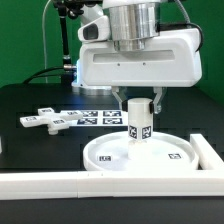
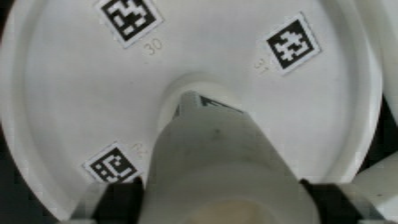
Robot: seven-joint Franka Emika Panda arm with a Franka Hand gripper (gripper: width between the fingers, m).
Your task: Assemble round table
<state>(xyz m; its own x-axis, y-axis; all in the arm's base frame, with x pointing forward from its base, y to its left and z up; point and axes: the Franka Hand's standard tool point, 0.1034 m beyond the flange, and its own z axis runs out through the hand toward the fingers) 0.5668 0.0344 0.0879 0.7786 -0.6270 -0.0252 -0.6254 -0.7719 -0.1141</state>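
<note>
The large rimmed round disc (image 1: 140, 156) lies flat on the black table near the white border bars. The short cylinder post (image 1: 138, 125) stands upright over the disc's middle, tags on its side. My gripper (image 1: 139, 112) is shut on the post, one finger on each side of its upper part. In the wrist view the post (image 2: 217, 160) fills the lower middle between my dark fingertips (image 2: 121, 195), with the disc (image 2: 196, 50) and its tags behind it. The flat cross-shaped piece (image 1: 43, 120) lies on the table at the exterior view's left, apart from the gripper.
The marker board (image 1: 95, 116) lies flat behind the disc. Long white border bars (image 1: 60, 184) run along the front and the exterior view's right (image 1: 212, 158).
</note>
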